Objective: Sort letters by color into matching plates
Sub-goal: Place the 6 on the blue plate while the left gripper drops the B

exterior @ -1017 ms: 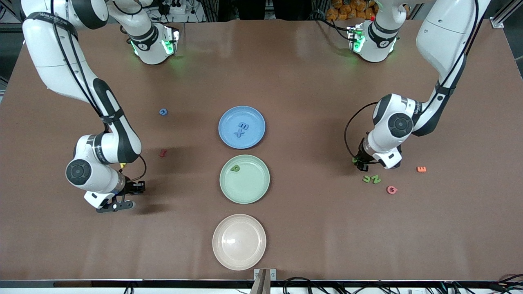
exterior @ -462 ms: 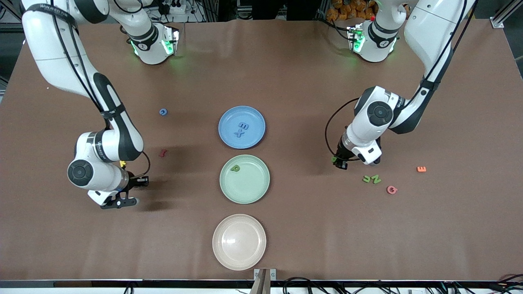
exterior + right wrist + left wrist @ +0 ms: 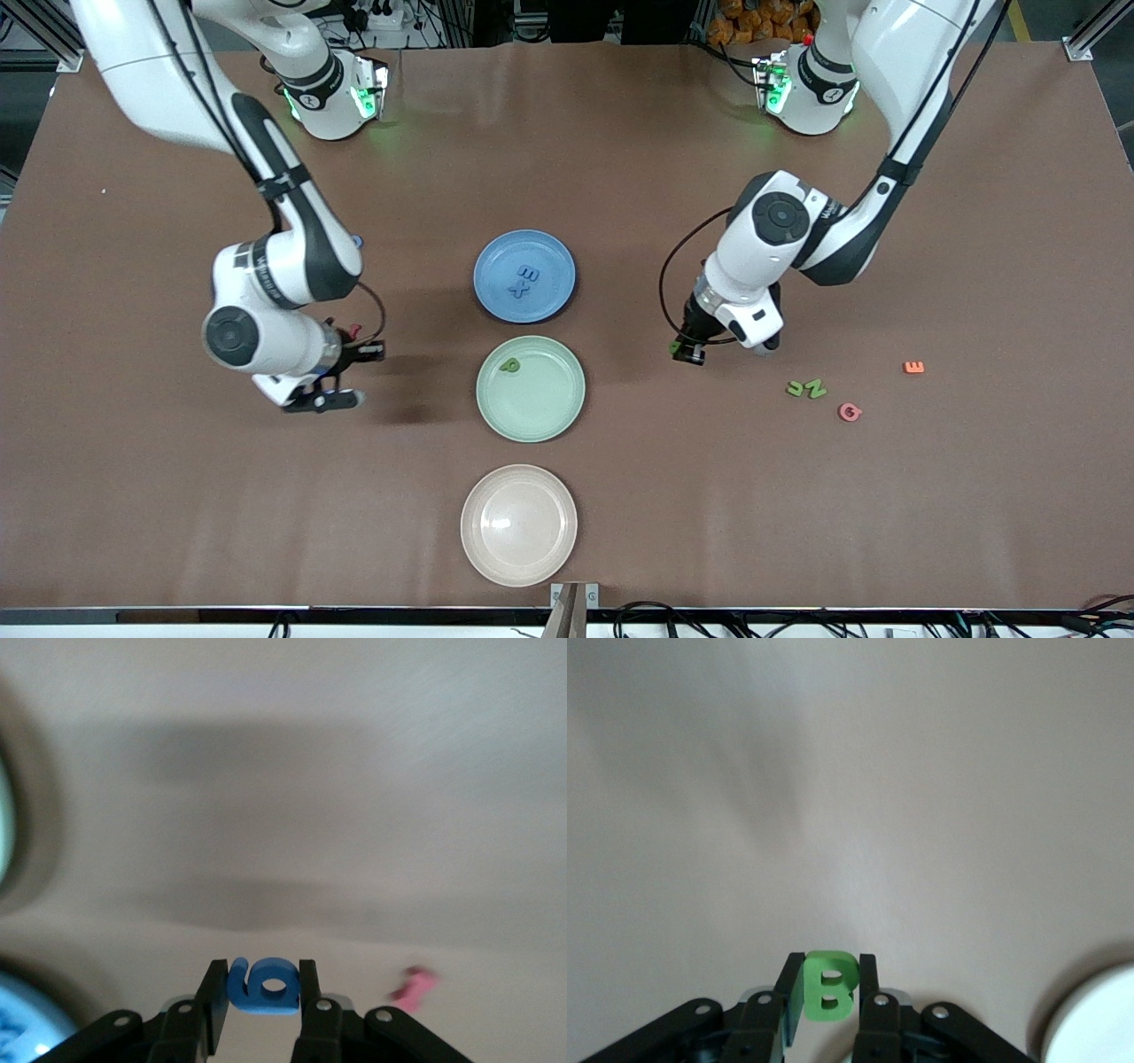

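My left gripper [image 3: 689, 352] is shut on a green letter B [image 3: 830, 985], over bare table on the left arm's side of the green plate [image 3: 567, 416]. My right gripper [image 3: 341, 377] is shut on a blue 6 [image 3: 264, 985], over the table on the right arm's side of that plate. The blue plate [image 3: 496, 252] holds two blue letters [image 3: 523, 282]. One green letter [image 3: 509, 364] lies in the green plate. Two green letters [image 3: 806, 388], a pink one [image 3: 850, 412] and an orange one [image 3: 913, 367] lie toward the left arm's end. A dark red letter [image 3: 354, 330] shows beside the right wrist.
A cream-white plate [image 3: 518, 525] sits nearest the front camera, in line with the two other plates. The right arm's forearm crosses above the table between its base and the dark red letter. A pale plate rim [image 3: 1099, 1014] shows at the corner of the left wrist view.
Both arms have swung inward toward the row of plates, each carrying its letter. The right arm now covers the spot where a yellow letter showed.
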Available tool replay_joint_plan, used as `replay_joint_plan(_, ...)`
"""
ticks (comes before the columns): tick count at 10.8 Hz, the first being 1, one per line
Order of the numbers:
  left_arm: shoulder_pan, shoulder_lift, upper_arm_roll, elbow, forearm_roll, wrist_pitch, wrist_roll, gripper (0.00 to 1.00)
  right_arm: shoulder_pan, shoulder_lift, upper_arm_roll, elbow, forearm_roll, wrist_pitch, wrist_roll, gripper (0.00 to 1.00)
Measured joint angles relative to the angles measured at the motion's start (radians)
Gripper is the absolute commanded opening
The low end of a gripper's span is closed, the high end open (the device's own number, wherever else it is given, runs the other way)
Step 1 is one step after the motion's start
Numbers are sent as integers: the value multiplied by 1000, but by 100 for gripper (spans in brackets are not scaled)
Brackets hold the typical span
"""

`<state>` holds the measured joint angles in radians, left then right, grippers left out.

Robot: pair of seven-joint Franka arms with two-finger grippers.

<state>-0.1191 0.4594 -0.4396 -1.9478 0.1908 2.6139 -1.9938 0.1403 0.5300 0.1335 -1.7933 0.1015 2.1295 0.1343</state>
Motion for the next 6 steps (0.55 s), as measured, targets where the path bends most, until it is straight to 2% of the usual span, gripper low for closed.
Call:
replay_joint_plan(2,-44,12,0,52,0,0,-40,0,74,-7,40,-48,59,5,75,0)
replay_joint_plan(6,-103,30,-1,182,0,1,-123,0,160,-10,176,-71,73,32,379,0)
